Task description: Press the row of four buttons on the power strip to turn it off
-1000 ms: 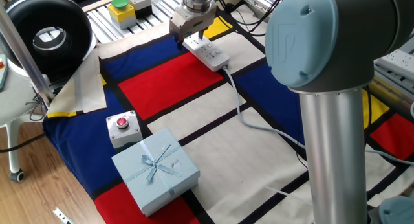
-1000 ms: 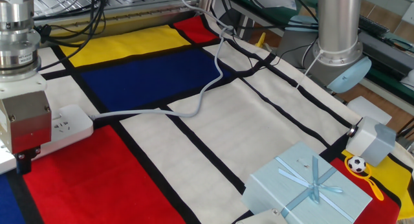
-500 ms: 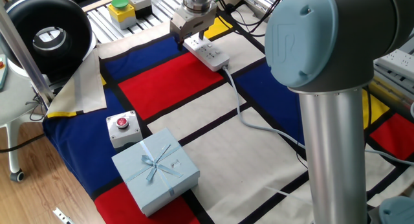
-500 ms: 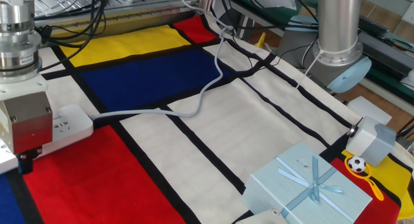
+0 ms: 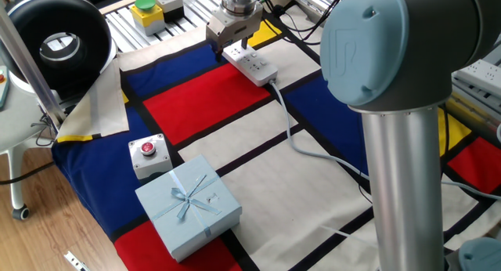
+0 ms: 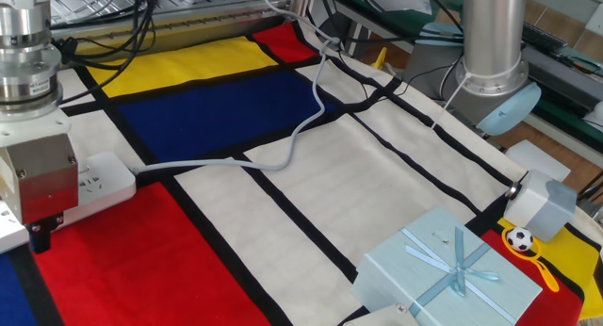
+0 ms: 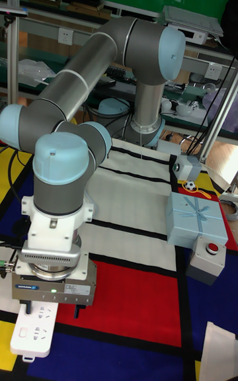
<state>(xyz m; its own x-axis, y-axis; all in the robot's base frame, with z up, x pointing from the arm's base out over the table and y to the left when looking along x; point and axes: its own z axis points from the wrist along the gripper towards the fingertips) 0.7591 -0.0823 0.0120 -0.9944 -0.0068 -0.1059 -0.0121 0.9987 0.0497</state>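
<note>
Power strip [image 5: 250, 65] on colour-block cloth [image 5: 203, 99].

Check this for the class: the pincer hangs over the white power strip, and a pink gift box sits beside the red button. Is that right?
One detail is wrong: the gift box is pale blue, not pink, as one fixed view shows. The rest stands: the pincer hangs over the white power strip, and the box sits beside the red button.

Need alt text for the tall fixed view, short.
A grey and pale-blue robot arm bends down in the foreground, its pincer low over a white power strip on a cloth of red, blue, yellow and white blocks. Behind to the right sit a pale blue gift box and a grey box with a red button.
</note>
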